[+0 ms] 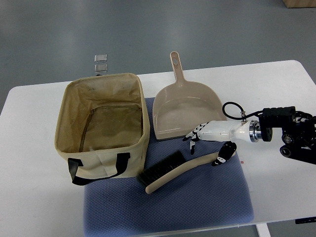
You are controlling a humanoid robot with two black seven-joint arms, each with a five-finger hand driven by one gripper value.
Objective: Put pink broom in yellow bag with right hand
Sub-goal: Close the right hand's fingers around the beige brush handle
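Right hand [210,137], fingers loosely spread, empty, hovers over the beige-pink, black-bristled plastic broom [174,171]; looks light, stiff, grip its curved handle.

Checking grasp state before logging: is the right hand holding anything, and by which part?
Nothing held yet. The right hand hovers open over the handle end of the broom, which lies flat on the blue mat.
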